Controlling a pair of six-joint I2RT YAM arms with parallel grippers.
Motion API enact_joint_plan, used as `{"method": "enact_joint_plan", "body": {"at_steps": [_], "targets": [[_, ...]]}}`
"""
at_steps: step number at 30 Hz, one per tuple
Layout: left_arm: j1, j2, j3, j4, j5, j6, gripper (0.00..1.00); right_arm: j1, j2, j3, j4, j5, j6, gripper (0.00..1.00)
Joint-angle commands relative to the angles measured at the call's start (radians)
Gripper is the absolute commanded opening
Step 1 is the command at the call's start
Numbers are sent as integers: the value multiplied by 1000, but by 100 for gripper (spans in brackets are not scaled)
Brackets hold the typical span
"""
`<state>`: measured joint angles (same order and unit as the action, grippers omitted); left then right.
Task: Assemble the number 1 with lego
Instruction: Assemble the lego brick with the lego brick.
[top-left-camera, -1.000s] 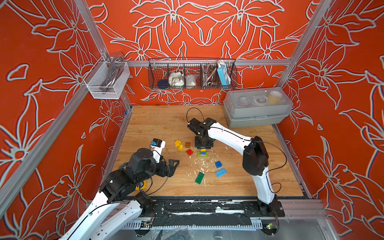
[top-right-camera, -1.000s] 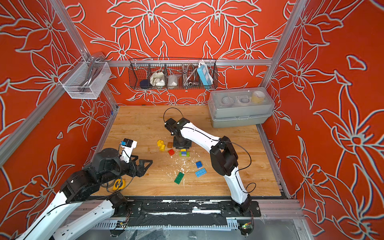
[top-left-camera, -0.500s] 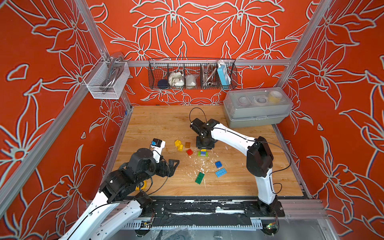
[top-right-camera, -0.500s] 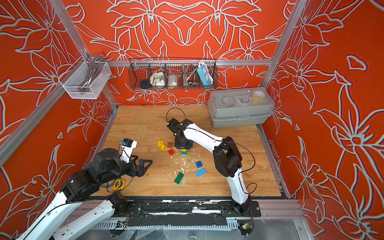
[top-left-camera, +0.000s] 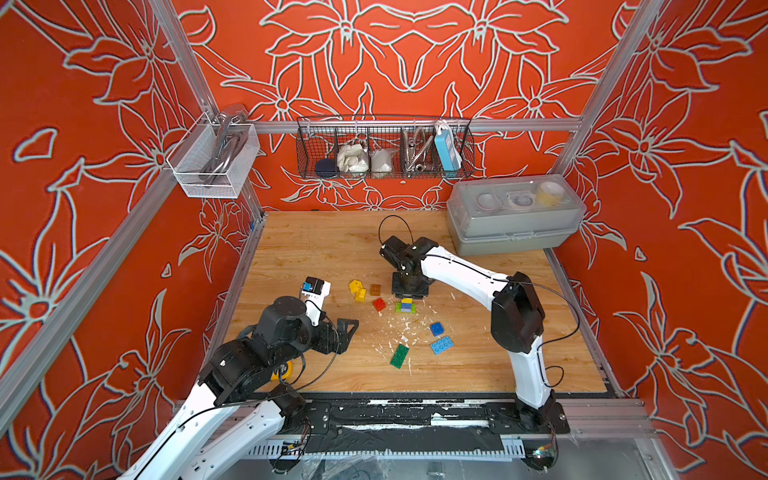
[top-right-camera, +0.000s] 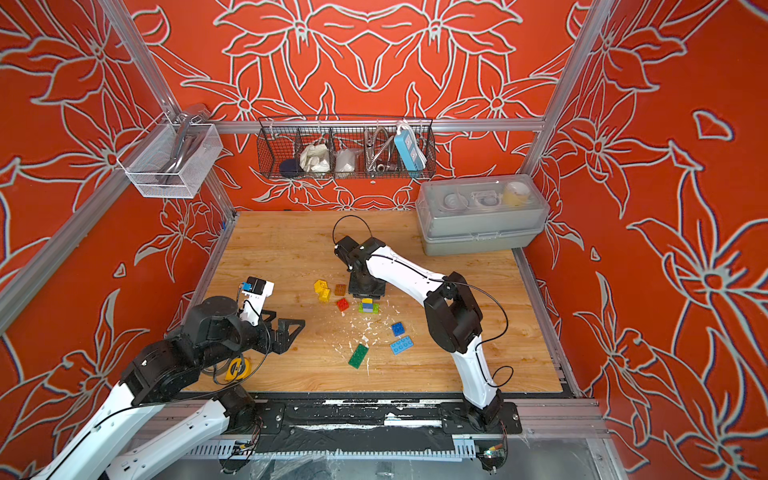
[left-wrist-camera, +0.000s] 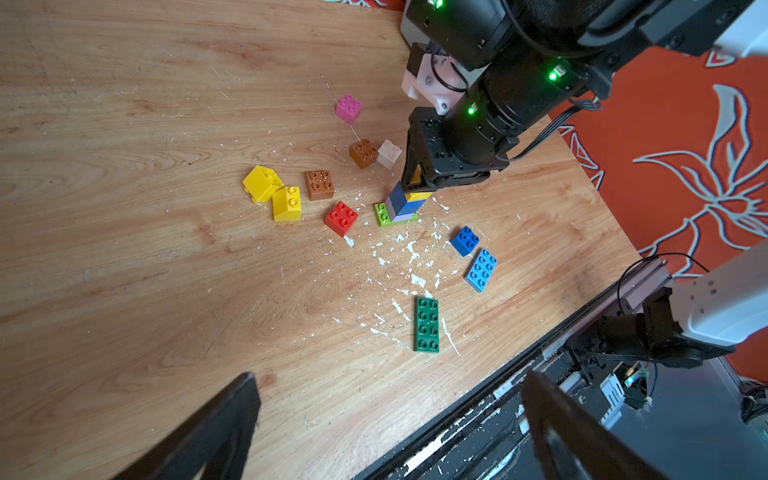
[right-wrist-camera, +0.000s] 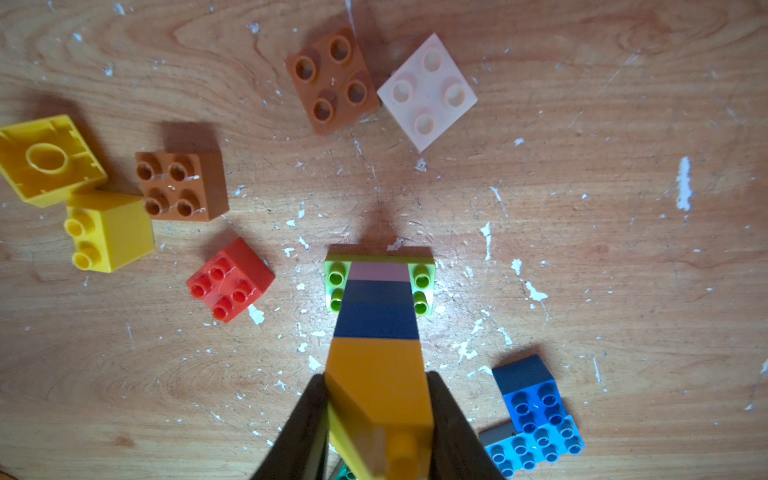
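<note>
A lego stack (top-left-camera: 406, 306) (top-right-camera: 368, 306) stands mid-table on a lime plate (right-wrist-camera: 422, 281), with lilac, blue and then a yellow brick (right-wrist-camera: 376, 374) on top. My right gripper (right-wrist-camera: 376, 401) (left-wrist-camera: 417, 183) comes down from above and is shut on that yellow top brick. Loose lego lies around: two yellow bricks (top-left-camera: 357, 289), two brown ones (top-left-camera: 375, 289), red (top-left-camera: 379, 304), blue (top-left-camera: 436, 328), a light blue plate (top-left-camera: 441, 345), a green plate (top-left-camera: 399, 355), and pink (left-wrist-camera: 348, 109) and white (left-wrist-camera: 389, 153) bricks. My left gripper (top-left-camera: 347, 328) (left-wrist-camera: 389, 376) hovers open and empty at the front left.
A grey lidded box (top-left-camera: 513, 216) fills the back right corner. A wire basket (top-left-camera: 384, 149) hangs on the back wall and a white mesh basket (top-left-camera: 214, 162) on the left wall. A yellow tape measure (top-right-camera: 237, 368) lies under my left arm. White flecks litter the wood.
The right arm's elbow has shifted slightly to the right while its gripper stays on the stack. The left arm has not moved.
</note>
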<state>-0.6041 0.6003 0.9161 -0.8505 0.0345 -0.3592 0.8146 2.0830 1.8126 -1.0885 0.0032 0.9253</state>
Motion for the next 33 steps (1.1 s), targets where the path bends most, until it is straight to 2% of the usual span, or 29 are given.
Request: {"method": "enact_joint_plan", "body": {"at_steps": [1,10,14,18,21,27,33], "targets": [[-8,-7,-11,11,-12,8,98,-4,109,-52,-33,50,-15,10],[-8,-8,-13,10,-13,10,98,-3,121,-41,-31,24,-60,9],[-8,-4,-12,11,-13,9,98,-2,105,-36,-34,6,-78,21],[-8,0,-12,11,-13,8,98,4,90,-13,-45,10,-93,52],[-9,3,-12,10,-13,8,98,15,60,-10,-27,28,-94,66],[-9,9,-12,10,-11,7,99,39,-32,-75,64,110,-65,75],[-8,9,-13,10,-13,7,98,75,-147,-276,279,171,-34,75]]}}
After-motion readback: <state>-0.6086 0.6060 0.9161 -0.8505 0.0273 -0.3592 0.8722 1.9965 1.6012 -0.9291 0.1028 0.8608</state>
